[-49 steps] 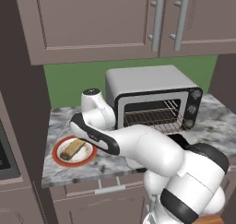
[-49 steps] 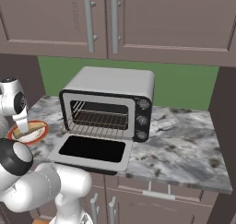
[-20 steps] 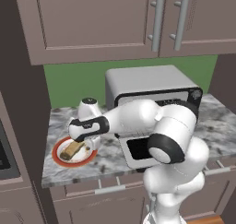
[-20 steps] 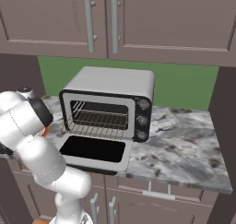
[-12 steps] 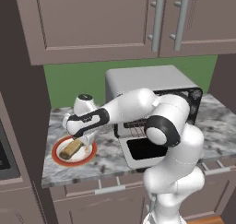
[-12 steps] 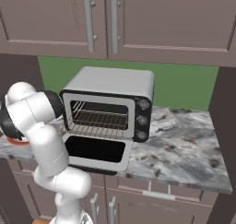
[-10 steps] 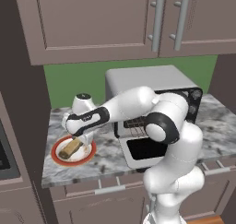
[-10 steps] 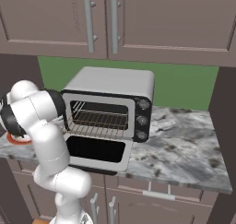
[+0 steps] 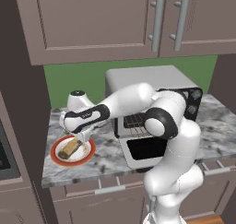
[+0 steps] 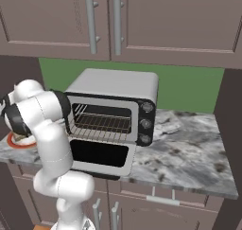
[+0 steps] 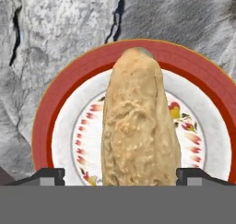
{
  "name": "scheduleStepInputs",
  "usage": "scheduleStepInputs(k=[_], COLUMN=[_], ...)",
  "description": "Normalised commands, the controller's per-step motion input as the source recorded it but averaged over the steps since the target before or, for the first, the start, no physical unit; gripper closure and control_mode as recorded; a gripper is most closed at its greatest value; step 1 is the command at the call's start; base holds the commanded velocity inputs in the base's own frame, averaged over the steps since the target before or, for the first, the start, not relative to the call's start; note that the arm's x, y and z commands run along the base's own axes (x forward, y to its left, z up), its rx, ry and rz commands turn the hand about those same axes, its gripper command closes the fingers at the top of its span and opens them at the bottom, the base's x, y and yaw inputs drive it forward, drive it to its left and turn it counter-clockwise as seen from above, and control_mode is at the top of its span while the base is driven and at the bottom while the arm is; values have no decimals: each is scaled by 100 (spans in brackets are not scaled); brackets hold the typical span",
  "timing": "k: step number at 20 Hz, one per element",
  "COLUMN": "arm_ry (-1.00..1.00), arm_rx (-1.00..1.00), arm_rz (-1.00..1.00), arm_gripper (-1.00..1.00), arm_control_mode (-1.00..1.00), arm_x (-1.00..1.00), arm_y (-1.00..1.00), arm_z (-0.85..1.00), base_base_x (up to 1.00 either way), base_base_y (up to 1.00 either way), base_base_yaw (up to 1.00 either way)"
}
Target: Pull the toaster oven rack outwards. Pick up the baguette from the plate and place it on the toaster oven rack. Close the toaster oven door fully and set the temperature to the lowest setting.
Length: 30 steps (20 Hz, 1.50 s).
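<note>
The baguette (image 11: pixel 138 126) lies lengthwise on the plate (image 11: pixel 50 112), white with a red rim. My gripper (image 11: pixel 120 177) is open and hangs low over it, one fingertip (image 11: pixel 51 176) on each side of the loaf's near end. From the left base view the gripper (image 9: pixel 84 136) is over the plate (image 9: pixel 87 153) and the baguette (image 9: pixel 68 148) at the counter's left end. The toaster oven (image 10: pixel 113 89) stands to the right. Its door (image 10: pixel 99 154) is dropped down flat and the rack (image 10: pixel 101 125) shows in the cavity.
The oven's black knob panel (image 10: pixel 145 122) is on its right side. Grey marble counter (image 10: pixel 189 148) stretches right of the oven. Wall cabinets (image 9: pixel 101 20) hang above, and a dark tall unit (image 9: pixel 18 126) borders the plate on the left.
The hand has shifted a little above the baguette on the plate, and the elbow has swung back toward the oven. Baguette, plate and oven have not moved.
</note>
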Motion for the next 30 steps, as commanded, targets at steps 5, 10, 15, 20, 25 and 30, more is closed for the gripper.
scheduleStepInputs(k=[5,10,15,20,25,30], arm_ry=[-7,0,0,0,0,0], arm_rx=[1,3,8,9,11,12], arm_rz=[0,0,0,2,3,3], arm_gripper=[-100,-100,-100,-100,-100,-100], arm_control_mode=[-100,-100,-100,-100,-100,-100], arm_x=[-19,-5,0,6,40,40], arm_y=[-25,-41,-33,-4,0,0], arm_z=[0,0,-11,-33,-31,-6], base_base_x=[0,0,0,0,0,0], base_base_y=[0,0,0,0,0,0], base_base_yaw=[0,0,0,0,0,0])
